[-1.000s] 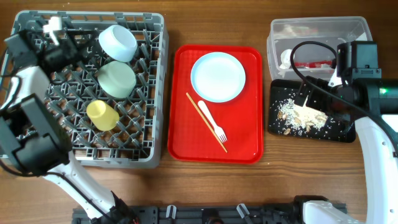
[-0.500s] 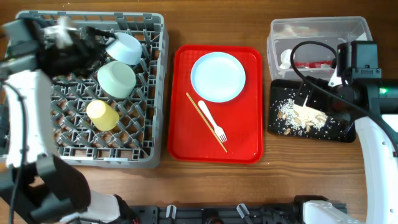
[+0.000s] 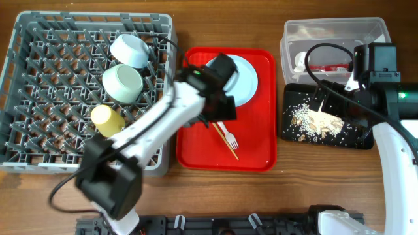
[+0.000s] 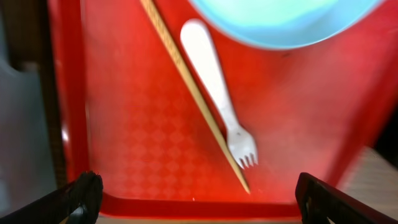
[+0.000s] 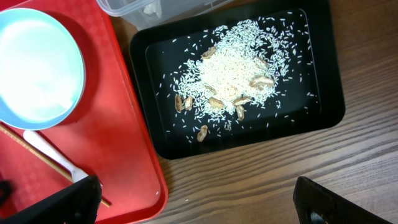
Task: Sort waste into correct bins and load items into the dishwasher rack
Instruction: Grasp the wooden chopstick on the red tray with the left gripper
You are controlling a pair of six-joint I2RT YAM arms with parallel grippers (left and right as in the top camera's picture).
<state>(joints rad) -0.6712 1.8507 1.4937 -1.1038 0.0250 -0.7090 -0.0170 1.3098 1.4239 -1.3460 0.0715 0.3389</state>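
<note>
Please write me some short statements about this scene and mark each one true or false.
1. The fork lies on the red tray beside the chopsticks. True.
2. The plate is in the rack. False: it sits on the red tray.
3. The yellow cup is in the rack. True.
4. The rice lies on the red tray. False: it is in the black tray.
5. The left gripper holds the fork. False: it is open above the red tray and holds nothing.
</note>
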